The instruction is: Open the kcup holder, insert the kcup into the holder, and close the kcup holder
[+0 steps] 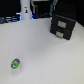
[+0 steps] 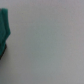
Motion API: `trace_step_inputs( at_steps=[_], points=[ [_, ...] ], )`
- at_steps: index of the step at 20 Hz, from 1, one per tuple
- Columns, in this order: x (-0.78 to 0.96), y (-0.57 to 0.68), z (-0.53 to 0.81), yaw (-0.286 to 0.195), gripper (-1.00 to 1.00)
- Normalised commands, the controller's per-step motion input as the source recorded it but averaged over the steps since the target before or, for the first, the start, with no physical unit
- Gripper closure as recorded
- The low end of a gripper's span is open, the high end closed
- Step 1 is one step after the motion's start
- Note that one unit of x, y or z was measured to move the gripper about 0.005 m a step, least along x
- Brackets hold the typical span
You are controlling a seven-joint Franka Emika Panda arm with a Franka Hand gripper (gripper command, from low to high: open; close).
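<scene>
No legible text; frames perhaps too blurred.

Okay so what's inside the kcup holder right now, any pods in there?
Cannot tell. The kcup holder sits shut on the white table, showing only its two recessed front panels, so its inside is hidden. The one pod in sight, the green-topped kcup, lies apart from it on the table.
</scene>
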Motion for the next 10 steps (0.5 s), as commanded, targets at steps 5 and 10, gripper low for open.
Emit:
trace_step_inputs(
  at_steps=[5, 10],
  points=[
    [-0.21, 0.51, 0.17, -0.131, -1.00],
    [-0.32, 0.57, 0.09, -0.182, -1.00]
  ],
)
